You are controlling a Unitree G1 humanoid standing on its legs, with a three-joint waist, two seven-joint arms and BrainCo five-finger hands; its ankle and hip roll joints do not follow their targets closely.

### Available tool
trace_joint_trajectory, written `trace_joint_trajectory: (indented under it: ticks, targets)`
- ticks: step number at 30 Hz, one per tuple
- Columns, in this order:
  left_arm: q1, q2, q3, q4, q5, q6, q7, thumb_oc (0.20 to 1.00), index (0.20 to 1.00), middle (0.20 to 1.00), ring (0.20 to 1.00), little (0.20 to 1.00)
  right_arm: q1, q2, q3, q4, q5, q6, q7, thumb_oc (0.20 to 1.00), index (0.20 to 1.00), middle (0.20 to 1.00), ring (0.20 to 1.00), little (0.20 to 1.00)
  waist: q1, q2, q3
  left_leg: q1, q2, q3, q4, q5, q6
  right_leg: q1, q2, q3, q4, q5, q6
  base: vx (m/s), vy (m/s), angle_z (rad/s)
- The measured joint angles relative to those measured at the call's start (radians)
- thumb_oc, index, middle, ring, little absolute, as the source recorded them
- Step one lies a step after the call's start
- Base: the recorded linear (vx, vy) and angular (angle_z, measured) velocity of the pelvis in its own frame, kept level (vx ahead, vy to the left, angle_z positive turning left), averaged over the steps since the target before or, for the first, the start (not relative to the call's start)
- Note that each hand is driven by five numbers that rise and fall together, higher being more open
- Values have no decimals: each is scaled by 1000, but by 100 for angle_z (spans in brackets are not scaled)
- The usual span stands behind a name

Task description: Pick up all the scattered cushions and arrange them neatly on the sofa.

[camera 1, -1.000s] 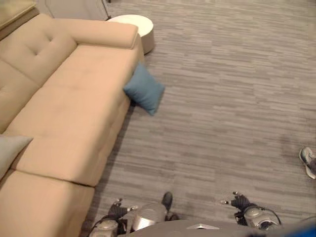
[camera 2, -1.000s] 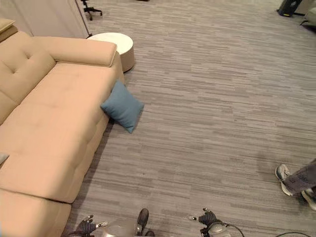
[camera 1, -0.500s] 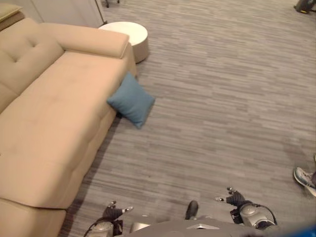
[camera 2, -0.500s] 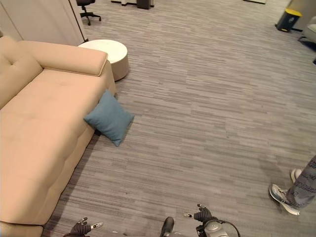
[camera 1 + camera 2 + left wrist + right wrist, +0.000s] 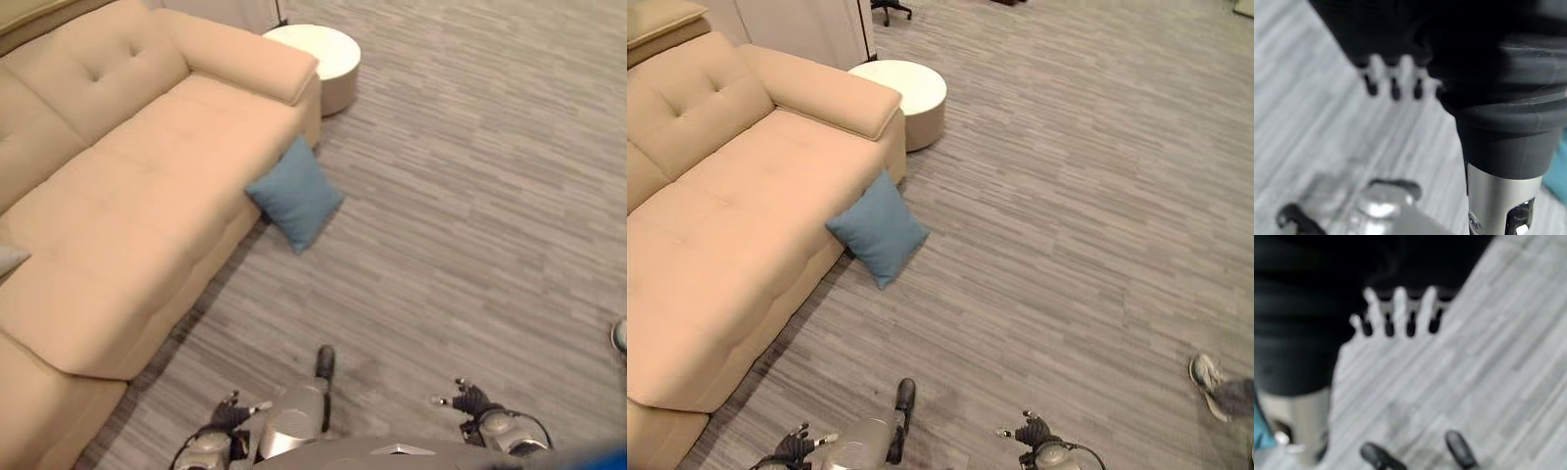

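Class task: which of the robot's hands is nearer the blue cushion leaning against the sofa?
Left. The left hand hangs low, below the blue cushion; the right hand hangs farther off to the right.

My left hand (image 5: 1396, 73) has silver fingers with dark tips under a dark ribbed cover, above a silver-grey forearm. My right hand (image 5: 1400, 308) looks the same: pale fingers, dark tips, black ribbed cover.
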Motion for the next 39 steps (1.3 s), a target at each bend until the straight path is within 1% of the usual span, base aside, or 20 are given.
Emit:
trace_joint_trajectory:
  ticks: [1,3,4,6,7,11,13,15,17,18,19,20,22,23,26,27,30,33,36,39]
  targets:
    - [3,2,0,1,0,5,-3,1000,1000,1000,1000,1000,-5,0,-1,-3,-1,-4,2,1000,1000,1000,1000,1000,0,-16,-8,24,-17,-18,-1,-21,22,-1,-22,5,73,-10,18,557,296,30]
    - [-24,-11,-3,1,0,8,-10,1000,1000,1000,1000,1000,-4,-14,-1,-5,-3,-3,3,1000,1000,1000,1000,1000,1,13,1,67,-34,-69,-3,-35,32,-56,-62,21,315,-23,53,398,208,87]
    - [-45,-10,-13,-5,1,3,-11,1000,1000,1000,1000,1000,6,-13,-1,-3,-10,-2,3,1000,1000,1000,1000,1000,-14,30,-3,125,-38,-125,-22,-52,35,-170,-137,51,663,12,117,360,157,125]
    - [-49,20,-14,-12,1,-5,-11,1000,1000,1000,1000,1000,1,4,16,-5,-17,0,10,1000,1000,1000,1000,1000,9,10,0,173,-65,-165,-19,-103,85,-265,-178,144,800,24,172,296,109,82]
    - [-51,32,-27,-4,1,-2,-10,1000,1000,1000,1000,1000,-4,10,16,-3,-18,-2,11,1000,1000,1000,1000,1000,9,-5,6,194,-76,-171,-12,-111,96,-317,-193,179,860,23,169,264,29,46]
    - [-43,34,-34,-2,0,9,-10,1000,1000,1000,1000,1000,-40,-12,14,-56,-18,-8,10,1000,1000,1000,1000,1000,-7,25,0,273,-60,-273,-17,-171,125,-423,-153,136,590,-3,102,510,-41,58]
    - [-32,26,-34,-1,0,8,-10,1000,1000,1000,1000,1000,-21,-14,14,-71,-17,-8,11,1000,1000,1000,1000,1000,-25,27,-3,317,-57,-310,-25,-188,94,-472,-139,72,341,97,73,619,-81,68]
    - [-21,22,-22,3,0,8,-10,1000,1000,1000,1000,1000,-23,-11,36,-83,-17,-9,10,1000,1000,1000,1000,1000,-55,34,-5,342,-45,-374,-13,-223,74,-475,-69,172,138,183,70,439,-6,85]
    - [-51,16,-28,2,0,5,-9,1000,1000,1000,1000,1000,-1,-12,41,-79,-16,-1,13,1000,1000,1000,1000,1000,-109,38,-7,363,-25,-509,7,-259,51,-501,-8,289,72,244,60,431,-1,181]
    - [-55,17,-37,1,0,3,-10,1000,1000,1000,1000,1000,-2,-11,39,-76,-16,3,13,1000,1000,1000,1000,1000,-114,25,-13,383,-25,-527,6,-267,38,-497,-4,287,66,266,37,294,-18,152]
    - [-35,17,-54,3,1,-1,-10,1000,1000,1000,1000,1000,9,-10,35,-69,-17,2,13,1000,1000,1000,1000,1000,-115,3,-27,423,-48,-536,14,-289,7,-473,-20,297,66,327,-43,441,-33,92]
    - [-15,-10,-62,6,1,-1,-8,1000,1000,1000,1000,1000,13,-26,33,-64,-17,2,11,1000,1000,1000,1000,1000,-115,37,-46,449,-30,-550,44,-315,-20,-446,-1,282,92,334,-102,497,-56,75]
    - [4,-36,-64,17,21,-7,-10,1000,1000,1000,1000,1000,9,-37,26,-68,-17,-4,10,1000,1000,1000,1000,1000,-113,57,-65,371,-36,-537,235,-330,-64,-391,8,246,61,300,-84,257,-98,57]
    - [5,-39,-78,20,24,-5,-10,1000,1000,1000,1000,1000,6,-41,28,-74,-16,-5,9,1000,1000,1000,1000,1000,-96,53,-70,283,-61,-487,422,-311,-99,-355,12,233,28,303,-130,91,-124,43]
    - [-3,-38,-81,20,26,-3,-10,1000,1000,1000,1000,1000,-5,-48,36,-80,-10,-4,4,1000,1000,1000,1000,1000,-88,36,-64,172,-52,-419,569,-314,-97,-322,22,231,-4,298,-166,181,-141,26]
    - [-41,-14,-80,13,25,-5,-9,1000,1000,1000,1000,1000,-28,-42,37,-78,3,-8,-3,1000,1000,1000,1000,1000,-82,-1,-24,48,5,-321,625,-311,-92,-276,23,195,-36,281,-180,173,-8,40]
    - [-85,18,-85,-19,28,-4,-10,1000,1000,1000,1000,1000,-40,-39,35,-71,23,-14,-10,1000,1000,1000,1000,1000,-106,-34,9,-37,52,-192,362,-288,-96,-220,21,95,-61,221,-131,386,55,80]
    - [-99,12,-98,-49,37,-5,-11,1000,1000,1000,1000,1000,0,-45,22,-61,23,-4,-9,1000,1000,1000,1000,1000,-115,-3,3,-43,41,-63,163,-170,-71,-182,47,36,-61,175,-110,196,72,60]
    - [-47,4,-93,-24,37,9,-10,1000,1000,1000,1000,1000,-9,-36,18,-65,22,-2,-8,1000,1000,1000,1000,1000,-117,32,-20,77,8,-141,44,-74,11,-178,38,73,68,94,-40,143,103,-24]
    - [-56,2,-94,-24,37,11,-10,1000,1000,1000,1000,1000,-24,-40,10,-74,21,-2,-7,1000,1000,1000,1000,1000,-121,60,-16,150,1,-159,-19,-72,24,-273,-36,64,382,32,44,208,83,18]
